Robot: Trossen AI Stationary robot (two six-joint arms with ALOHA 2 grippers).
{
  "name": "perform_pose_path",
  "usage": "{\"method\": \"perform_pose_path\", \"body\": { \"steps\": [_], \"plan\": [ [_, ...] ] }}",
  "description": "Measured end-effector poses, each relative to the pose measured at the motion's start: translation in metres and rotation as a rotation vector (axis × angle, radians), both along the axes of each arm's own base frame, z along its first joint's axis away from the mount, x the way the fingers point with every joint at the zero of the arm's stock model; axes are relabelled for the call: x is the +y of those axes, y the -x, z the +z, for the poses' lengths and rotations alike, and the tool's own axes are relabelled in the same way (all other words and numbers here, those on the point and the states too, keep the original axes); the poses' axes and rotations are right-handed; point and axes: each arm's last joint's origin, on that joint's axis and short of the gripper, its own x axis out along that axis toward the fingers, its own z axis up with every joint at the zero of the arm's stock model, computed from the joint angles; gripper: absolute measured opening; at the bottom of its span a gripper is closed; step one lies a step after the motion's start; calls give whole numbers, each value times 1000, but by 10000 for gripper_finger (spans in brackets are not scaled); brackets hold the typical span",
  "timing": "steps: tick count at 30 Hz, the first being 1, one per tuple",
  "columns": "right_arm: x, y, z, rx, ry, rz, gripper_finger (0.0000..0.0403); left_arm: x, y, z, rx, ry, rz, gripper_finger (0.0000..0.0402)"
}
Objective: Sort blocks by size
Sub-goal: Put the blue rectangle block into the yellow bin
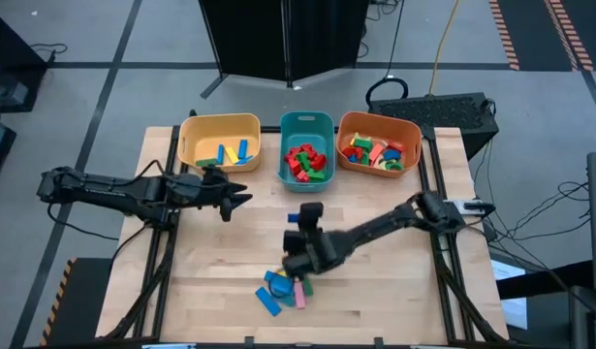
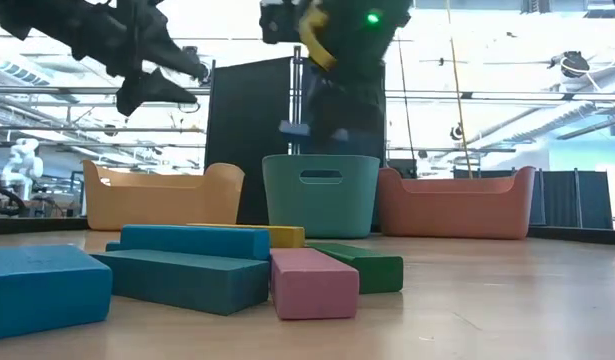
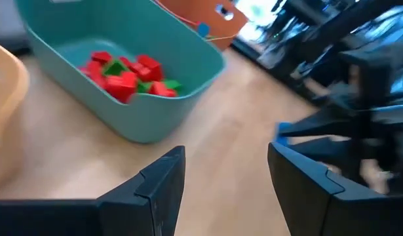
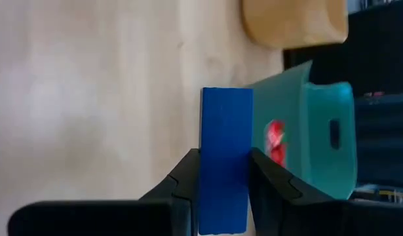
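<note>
**A:** Item one, the held piece. We log a blue block [image 4: 225, 170] clamped between the two fingers of the right pincer [image 1: 299, 236], raised above the middle of the worktop [image 1: 210, 281], near side of the teal bin [image 1: 306, 124]. Its long axis runs straight out along the fingers, pointing left across the worktop. In the high view the arm covers most of it; we cannot read its full length there.

**B:** Agreed. Item two, the left pincer [image 1: 241, 197]: fingers spread wide, nothing between them, hovering near the yellow bin [image 1: 218, 126], left of centre.

**A:** Item three, the loose pile [image 1: 281, 289] on the near part of the worktop, just below the right pincer. We count, in the low view, a pink block [image 2: 314, 284] end-on, a green bar [image 2: 372, 266] behind it, stacked blue bars [image 2: 197, 241] lying left to right, a yellow one [image 2: 282, 235] mostly hidden behind them, and a blue block [image 2: 42, 288] cut off at the left edge.

**B:** Item four, bins along the far edge. Yellow bin: a few long pieces, blue, green and yellow. Teal bin: red and green pieces. Orange bin [image 1: 379, 121]: mixed colours, too small for us to count.

**A:** From the low view the bin contents are hidden behind the walls.
</note>
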Motion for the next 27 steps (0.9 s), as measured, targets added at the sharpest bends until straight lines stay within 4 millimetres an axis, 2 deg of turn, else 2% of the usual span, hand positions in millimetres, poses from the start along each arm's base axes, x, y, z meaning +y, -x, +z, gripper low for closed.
{"method": "perform_pose_path", "body": {
  "steps": [6,9,14,19,27],
  "plan": [
    [-36,-12,34,-38,-2,60,73,-2,-3,8,-112,143,-38,207],
    [-52,-17,43,-50,-3,79,73,-3,-4,10,-143,182,-39,207],
    [-75,-27,48,-26,43,132,73,-2,-7,10,-159,224,-23,207],
    [-92,-38,53,-82,-9,190,73,-2,-14,6,-153,223,-12,207],
    [-99,-45,57,-104,17,246,73,-1,-24,1,-151,226,53,207]
  ]
}}
